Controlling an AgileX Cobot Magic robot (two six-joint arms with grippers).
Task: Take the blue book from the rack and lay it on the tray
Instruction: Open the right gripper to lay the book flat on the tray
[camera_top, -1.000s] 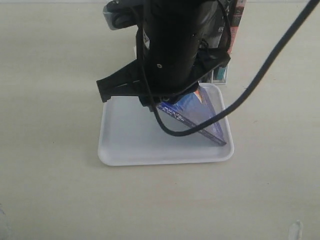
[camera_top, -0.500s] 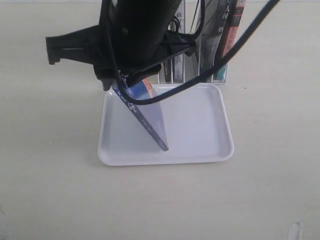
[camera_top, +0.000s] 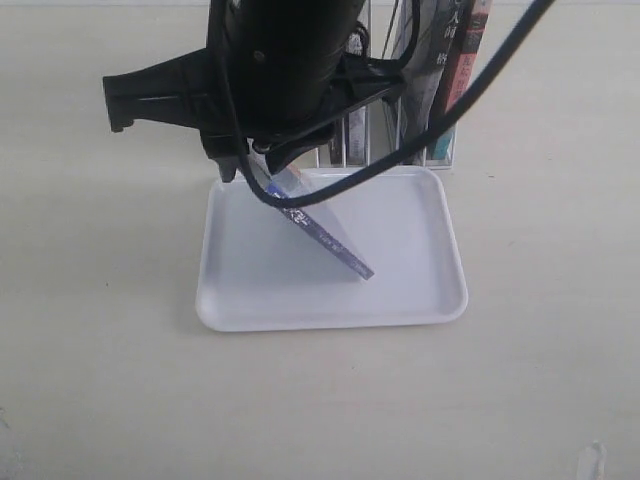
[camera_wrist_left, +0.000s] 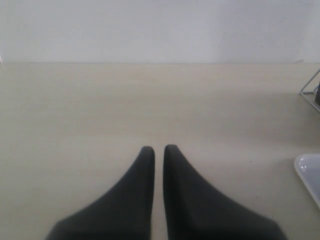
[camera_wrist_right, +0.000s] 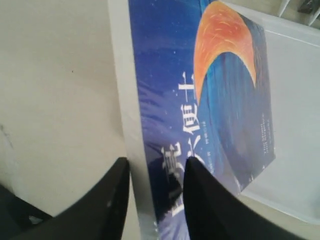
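While my right gripper (camera_wrist_right: 156, 167) grips the book (camera_top: 322, 236), already out of the rack (camera_top: 342, 148), it hangs tilted over the tray (camera_top: 415, 290), not yet flat. My left gripper (camera_wrist_left: 159, 148) rests closed, empty.

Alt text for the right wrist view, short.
The right gripper's dark fingers clamp the blue book along one edge; its cover shows an orange crescent and white characters. The white tray lies beyond it, pale table alongside.
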